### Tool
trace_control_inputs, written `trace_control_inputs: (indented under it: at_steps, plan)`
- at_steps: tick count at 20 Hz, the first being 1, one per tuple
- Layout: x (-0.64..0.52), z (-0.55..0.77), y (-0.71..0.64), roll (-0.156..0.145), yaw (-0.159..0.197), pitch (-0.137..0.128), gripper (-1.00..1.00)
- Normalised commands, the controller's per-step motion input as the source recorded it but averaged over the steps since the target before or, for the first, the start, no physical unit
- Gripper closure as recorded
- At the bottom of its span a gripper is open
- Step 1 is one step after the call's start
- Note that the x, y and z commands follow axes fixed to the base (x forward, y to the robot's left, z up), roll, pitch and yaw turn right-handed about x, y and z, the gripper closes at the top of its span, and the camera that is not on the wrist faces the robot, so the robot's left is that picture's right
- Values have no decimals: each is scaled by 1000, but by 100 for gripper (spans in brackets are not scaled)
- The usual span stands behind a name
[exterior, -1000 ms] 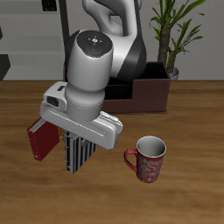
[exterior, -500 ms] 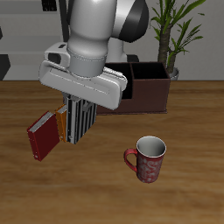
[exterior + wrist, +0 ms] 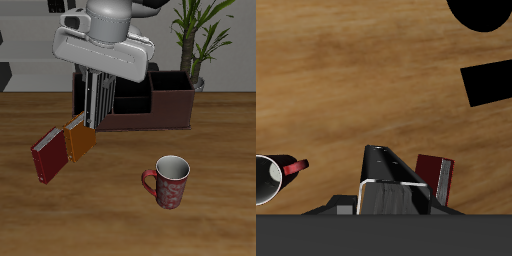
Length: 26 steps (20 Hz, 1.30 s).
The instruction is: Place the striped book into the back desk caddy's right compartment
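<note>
My gripper [image 3: 99,82] is shut on the striped book [image 3: 98,100], which hangs upright, lifted well above the table. It hangs in front of one end of the back desk caddy [image 3: 165,110], a long dark-brown box at the table's back. Open compartments of the caddy show beside the arm; the rest is partly hidden behind the book and the hand. In the wrist view the book's dark edge [image 3: 389,168] shows between the fingers, with bare wood below.
A dark red book [image 3: 47,156] and an orange book [image 3: 80,141] lean together on the table below the gripper. A red mug [image 3: 168,181] stands nearer the front edge. A potted plant [image 3: 200,40] stands behind the caddy. The wrist view shows the mug [image 3: 271,178] and the dark red book [image 3: 436,172].
My gripper has risen with the striped book and moved back toward the caddy. The orange book, hidden before, now shows beside the dark red one.
</note>
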Motion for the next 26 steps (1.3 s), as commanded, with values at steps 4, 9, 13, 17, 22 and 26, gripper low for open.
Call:
trace_control_inputs:
  at_steps: [4,9,13,17,22,26]
  plan:
    - [-492,342,175,2,17,-25,100]
    - [-485,387,315,36,40,-25,100]
    - [-445,362,226,2,4,-29,100]
    - [-400,148,235,16,29,-34,100]
    - [-344,95,246,1,15,-11,100]
    - [-190,81,230,21,24,3,100]
